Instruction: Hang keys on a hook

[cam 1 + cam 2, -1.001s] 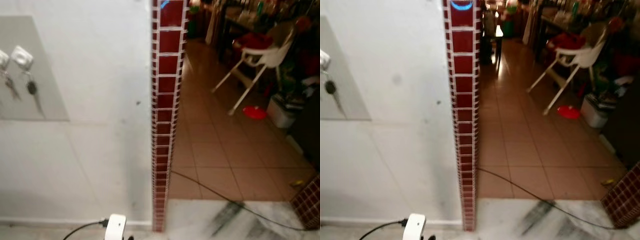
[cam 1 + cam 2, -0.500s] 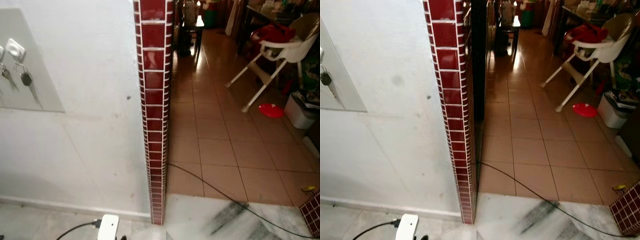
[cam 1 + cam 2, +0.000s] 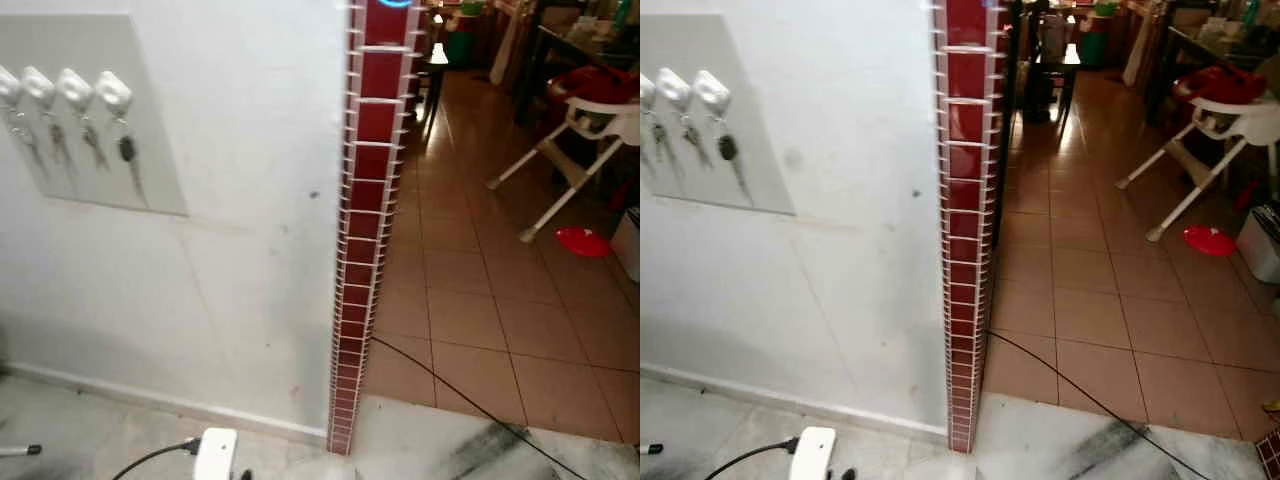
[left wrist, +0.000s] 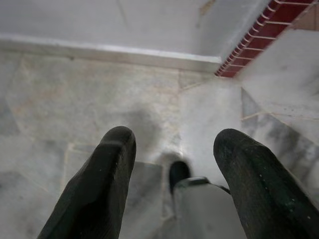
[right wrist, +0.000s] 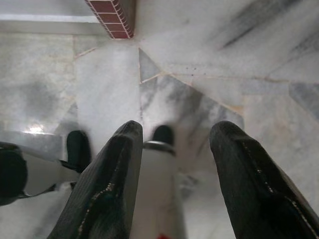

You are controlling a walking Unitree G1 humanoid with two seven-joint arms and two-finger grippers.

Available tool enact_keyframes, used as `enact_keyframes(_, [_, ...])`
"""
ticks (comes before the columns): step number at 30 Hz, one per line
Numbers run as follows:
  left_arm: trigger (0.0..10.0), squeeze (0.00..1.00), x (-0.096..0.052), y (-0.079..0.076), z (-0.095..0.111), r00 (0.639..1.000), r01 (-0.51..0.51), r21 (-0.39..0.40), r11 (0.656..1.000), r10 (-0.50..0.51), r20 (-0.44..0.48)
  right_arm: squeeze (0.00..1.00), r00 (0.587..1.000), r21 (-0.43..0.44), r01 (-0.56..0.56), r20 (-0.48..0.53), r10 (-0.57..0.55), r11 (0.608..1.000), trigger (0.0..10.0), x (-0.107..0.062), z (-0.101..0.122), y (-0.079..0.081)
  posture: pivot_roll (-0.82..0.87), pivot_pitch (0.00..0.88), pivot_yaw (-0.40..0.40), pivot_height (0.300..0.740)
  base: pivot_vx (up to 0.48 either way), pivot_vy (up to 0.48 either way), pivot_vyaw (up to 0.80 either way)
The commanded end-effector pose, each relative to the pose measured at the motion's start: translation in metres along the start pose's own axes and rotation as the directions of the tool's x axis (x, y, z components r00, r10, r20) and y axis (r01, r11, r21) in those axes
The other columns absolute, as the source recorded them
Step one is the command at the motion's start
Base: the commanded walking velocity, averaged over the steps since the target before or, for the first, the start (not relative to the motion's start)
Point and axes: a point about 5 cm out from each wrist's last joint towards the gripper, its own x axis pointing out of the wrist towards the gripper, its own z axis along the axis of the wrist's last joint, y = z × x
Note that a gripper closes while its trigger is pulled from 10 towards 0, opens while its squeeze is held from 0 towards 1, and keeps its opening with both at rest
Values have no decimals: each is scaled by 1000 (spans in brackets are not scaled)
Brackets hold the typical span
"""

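Far left on the white wall (image 3: 250, 150): grey panel (image 3: 150, 190) with a row of four white hooks (image 3: 60, 88), keys (image 3: 128, 152) hanging from them — the rightmost set has a dark fob, the others are thin and blurred. Neither gripper carries keys.

Below the panel, a white part of the robot's own left arm hangs over the marble floor (image 3: 100, 430), black cord (image 3: 150, 458) running off it to the left.

Centre: wall end faced in dark red tile (image 3: 365, 220), top to floor. A black cable (image 3: 450, 390) runs from its base diagonally across the terracotta floor tiles (image 3: 470, 300) onto the marble step.

Right: white high chair (image 3: 580, 130) with a red seat, red plate (image 3: 583, 241) on the floor just beside its legs, dark table and clutter behind.

Left gripper (image 4: 174, 169) hangs over the marble floor, fingers (image 4: 102, 189) spread wide, nothing between them — robot's own foot below. Right gripper (image 5: 172, 159) same: pointing down at the marble, fingers (image 5: 107, 189) wide apart and empty, red tile corner at the far edge of its view.
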Motion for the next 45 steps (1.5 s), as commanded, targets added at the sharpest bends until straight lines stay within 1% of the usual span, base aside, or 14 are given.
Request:
enact_keyframes(1, [10000,0,2,-9,4,1000,20,-4,1000,-20,10,0,999,2,30,-11,-30,1000,10000,-2,-2,-12,-24,0,14,740,0,0,0])
enact_keyframes(5, [10000,0,2,-9,6,1000,21,9,1000,-21,12,0,1000,0,30,-11,-30,1000,10000,-2,-2,-12,-24,0,14,740,0,0,0])
enact_keyframes(12, [10000,0,2,-10,6,1000,21,-5,1000,-21,15,0,1000,-2,28,-13,-28,1000,10000,-2,-2,-12,-23,0,13,740,0,0,0])
enact_keyframes(17, [10000,0,2,-10,7,1000,20,-10,1000,-20,14,0,1000,4,29,-13,-29,1000,10000,-2,-2,-12,-23,0,12,740,0,446,0])
enact_keyframes(20, [10000,0,2,-10,7,1000,15,6,1000,-15,15,0,999,6,29,-14,-29,1000,10000,-2,-2,-12,-23,0,14,740,0,362,0])
enact_keyframes(22, [10000,0,2,-10,6,1000,18,-4,1000,-18,14,0,999,8,29,-13,-29,1000,10000,-2,-2,-12,-23,0,13,740,0,0,0])
enact_keyframes(45, [10000,0,2,-11,4,1000,26,-4,1000,-26,10,0,999,22,42,-23,-42,999,10000,-2,-4,-13,-26,0,13,740,0,0,0])
